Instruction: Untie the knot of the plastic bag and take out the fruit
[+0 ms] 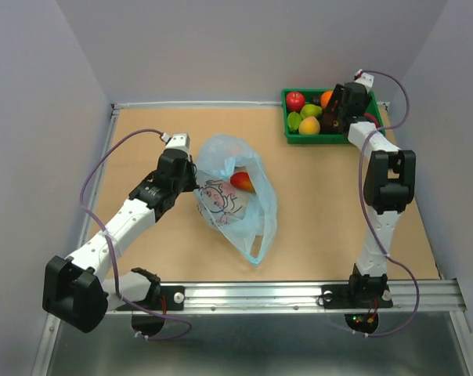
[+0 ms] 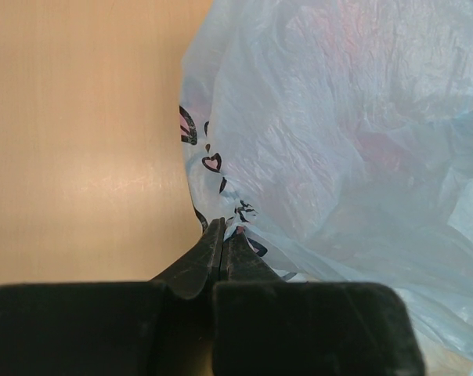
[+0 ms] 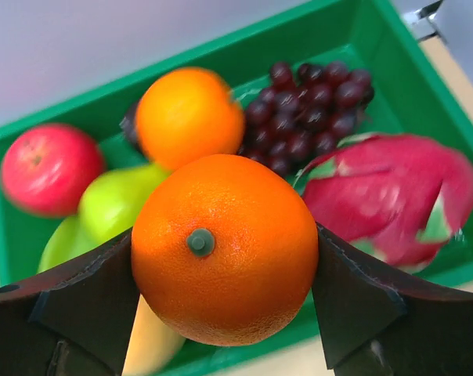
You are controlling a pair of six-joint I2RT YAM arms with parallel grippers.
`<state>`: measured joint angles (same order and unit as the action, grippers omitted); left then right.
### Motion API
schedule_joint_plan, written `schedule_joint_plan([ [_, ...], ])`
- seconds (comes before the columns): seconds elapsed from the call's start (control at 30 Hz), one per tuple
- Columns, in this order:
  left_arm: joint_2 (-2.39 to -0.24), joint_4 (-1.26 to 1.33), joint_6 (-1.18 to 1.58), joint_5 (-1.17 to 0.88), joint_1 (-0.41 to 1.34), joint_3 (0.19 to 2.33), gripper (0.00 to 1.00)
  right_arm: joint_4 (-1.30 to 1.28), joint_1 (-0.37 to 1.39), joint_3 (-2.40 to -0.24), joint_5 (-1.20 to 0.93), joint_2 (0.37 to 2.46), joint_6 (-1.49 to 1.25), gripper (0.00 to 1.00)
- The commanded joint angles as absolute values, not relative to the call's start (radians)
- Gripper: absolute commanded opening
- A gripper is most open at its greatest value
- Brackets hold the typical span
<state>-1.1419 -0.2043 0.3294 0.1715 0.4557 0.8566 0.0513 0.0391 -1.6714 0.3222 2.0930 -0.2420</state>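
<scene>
- Left claw [image 2: 221, 236] is pressing its fingers together on the thin film at the left edge of the plastic bag [image 1: 236, 200], right beside the dark heart print.
- Right claw [image 3: 225, 239] is pinching an orange [image 3: 236, 282] between its two dark fingers [image 3: 88, 294]. Its jaws are standing wide around the fruit, and the green stem dot is facing the wrist camera.
- That orange is hanging above the green tray [image 3: 370, 55].
- Below it the tray is holding a second orange [image 3: 188, 116], a bunch of dark grapes [image 3: 311, 110], a pink dragon fruit [image 3: 385, 196], a red apple [image 3: 48, 166] and a green pear [image 3: 115, 200].
- A yellowish fruit is showing under the held orange, but it is too blurred to name.
- The tray is sitting in the far right corner of the worktop [image 1: 338, 211].
- The light blue bag is lying near the middle of the worktop, a little left of centre and well apart from the tray.
- Its mouth is standing open upward, and its pink cartoon print [image 1: 214, 197] is facing up.
- A red-orange fruit [image 1: 242, 182] is showing inside the open mouth.
- One loop of the bag [image 1: 256, 247] is trailing toward the near edge.
</scene>
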Motion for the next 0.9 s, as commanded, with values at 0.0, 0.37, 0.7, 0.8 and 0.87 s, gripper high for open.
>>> schedule_joint_plan([
  [0.0, -1.129, -0.164, 0.314, 0.138, 0.440, 0.842, 0.00, 0.114, 0.011, -1.851, 0.362, 2.178, -0.249, 0.31],
  [0.37, -1.138, -0.153, 0.314, 0.089, 0.413, 0.841, 0.00, 0.114, 0.005, -1.885, 0.390, 2.197, -0.255, 1.00],
  [0.7, -1.120, -0.147, 0.319, 0.067, 0.405, 0.836, 0.00, 0.114, 0.118, -1.519, 0.121, 1.841, -0.151, 0.99],
  [0.8, -1.111, -0.146, 0.321, 0.072, 0.407, 0.833, 0.00, 0.112, 0.292, -1.350, 0.124, 1.702, -0.051, 0.95],
  [0.87, -1.108, -0.147, 0.321, 0.075, 0.407, 0.831, 0.00, 0.101, 0.363, -1.281, 0.112, 1.634, -0.011, 0.92],
])
